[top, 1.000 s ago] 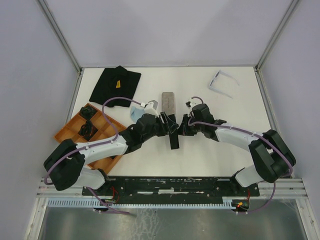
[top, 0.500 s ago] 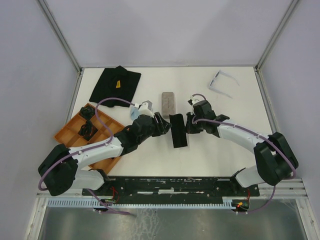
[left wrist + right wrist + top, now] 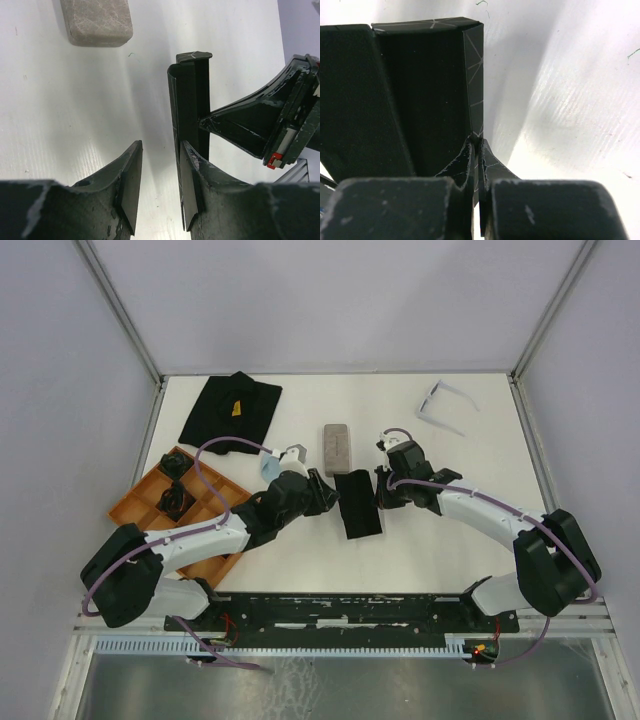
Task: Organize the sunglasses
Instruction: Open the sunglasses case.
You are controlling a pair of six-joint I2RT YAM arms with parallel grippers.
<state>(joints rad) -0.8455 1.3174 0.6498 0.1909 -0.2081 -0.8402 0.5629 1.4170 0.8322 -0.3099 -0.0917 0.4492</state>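
My right pincer (image 3: 476,144) is closed tight on the thin side wall of the black case (image 3: 357,505), which lies open in the middle of the table (image 3: 430,560). My left pincer (image 3: 160,155) stands apart with nothing between its fingers, just beside the other side of the case. The pale-framed sunglasses (image 3: 443,405) lie at the far right corner, well apart from both pincers.

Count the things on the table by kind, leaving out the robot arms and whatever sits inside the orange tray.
Cases: 2 (grey case, black case)
Glasses: 1 (pale-framed glasses)
Trays: 1 (orange tray)
Cloths: 2 (black cloth, blue cloth, partly hidden by the left arm)
Total: 6
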